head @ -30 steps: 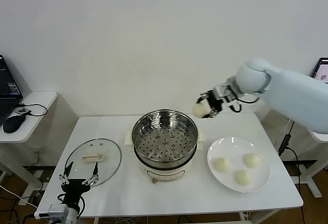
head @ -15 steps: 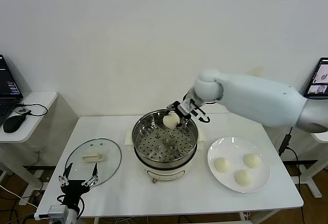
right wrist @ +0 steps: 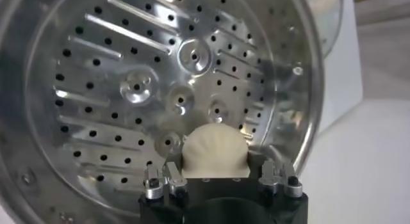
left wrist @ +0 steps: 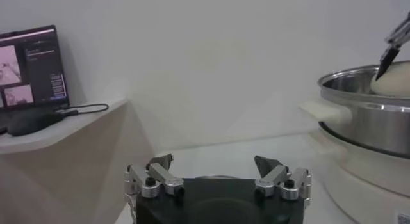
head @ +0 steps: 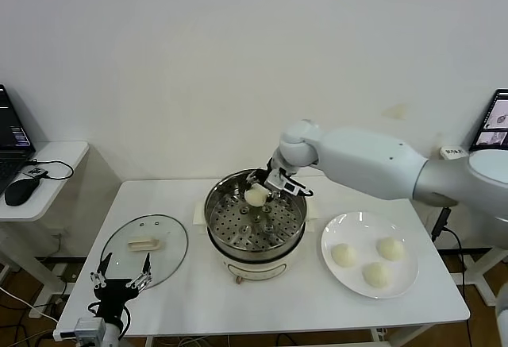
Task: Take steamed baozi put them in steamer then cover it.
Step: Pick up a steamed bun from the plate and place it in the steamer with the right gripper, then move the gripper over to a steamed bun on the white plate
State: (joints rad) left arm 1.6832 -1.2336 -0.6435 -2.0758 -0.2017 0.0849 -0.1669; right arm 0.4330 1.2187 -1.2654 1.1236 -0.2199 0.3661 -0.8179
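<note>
My right gripper [head: 263,191] is shut on one steamed baozi [head: 255,196], a cream-white bun, and holds it low over the far part of the steamer [head: 216,204]. In the right wrist view the baozi [right wrist: 214,152] sits between the jaws of that gripper [right wrist: 219,171], just above the perforated tray [right wrist: 128,84]. Three more baozi [head: 344,255] lie on the white plate [head: 333,232] to the right of the steamer. The cover [head: 167,260], a glass lid with a cream handle, lies flat on the table to the left. My left gripper [head: 121,278] is parked open at the table's front left.
A side table at the far left carries a laptop and a black mouse [head: 20,190]. A tablet screen [head: 497,109] stands at the far right. The wall runs close behind the table. From the left wrist, the steamer [left wrist: 365,116] rises to one side.
My right arm has swung left from above the plate side to over the steamer and lowered the baozi into its far half. The left arm has not moved.
</note>
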